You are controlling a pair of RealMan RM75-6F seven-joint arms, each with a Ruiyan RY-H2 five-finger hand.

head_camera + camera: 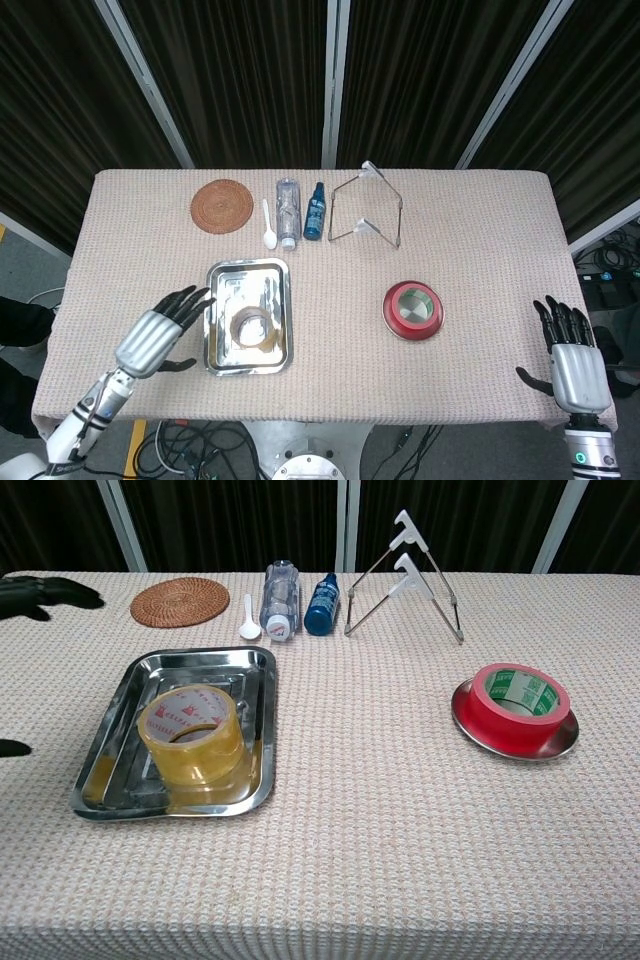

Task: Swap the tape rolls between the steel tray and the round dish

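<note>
**Both tape rolls sit in their places, both hands hold nothing**

The table (470,250) has a bumpy beige cloth on it. On its left part lies the steel tray (248,282). The yellow tape roll (191,733) lies flat inside the tray, in the half nearer the robot. On the right part of the table sits the round dish (560,742), and the red tape roll (519,702) lies flat in it.

The left hand (160,334) is over the table, just beside the left edge of the steel tray. Its fingers (188,301) are spread apart and point toward the tray. They do not touch the yellow tape roll. The right hand (572,354) is at the right edge of the table, well apart from the round dish. Its fingers are spread apart too.

The head view shows both hands whole. The chest view shows only dark fingertips of the left hand at the far left edge, and the right hand does not show there. The chest view shows the red print on the yellow tape roll and the green inside of the red one.
</note>
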